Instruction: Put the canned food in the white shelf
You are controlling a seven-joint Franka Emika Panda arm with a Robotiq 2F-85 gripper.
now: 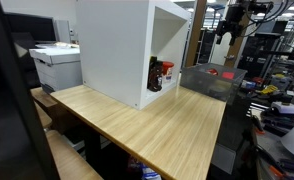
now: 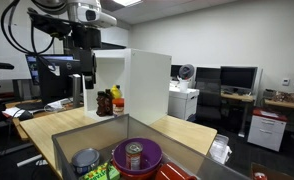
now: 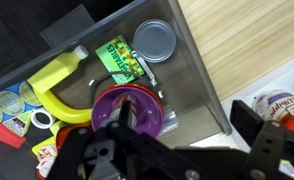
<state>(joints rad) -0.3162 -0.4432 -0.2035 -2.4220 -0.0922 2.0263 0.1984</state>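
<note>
A silver can of food (image 3: 154,40) lies top-up in a clear bin (image 3: 192,75), beside a purple bowl (image 3: 107,100). In an exterior view a second can (image 2: 134,155) stands in that bowl and the first can (image 2: 85,160) sits left of it. My gripper (image 3: 187,116) hangs high above the bin, open, with nothing between its fingers. Its left finger (image 3: 125,112) covers part of the bowl. The white shelf (image 1: 117,45) stands on the wooden table (image 1: 147,125) with its open face toward the bin. The gripper (image 1: 225,28) is up and away from it.
Also in the bin are a yellow banana-shaped toy (image 3: 52,85), a green packet (image 3: 122,57) and small packages. Bottles (image 1: 159,73) stand at the shelf's open face. A cardboard storage box (image 1: 57,62) sits behind the shelf. Desks with monitors (image 2: 237,78) fill the room.
</note>
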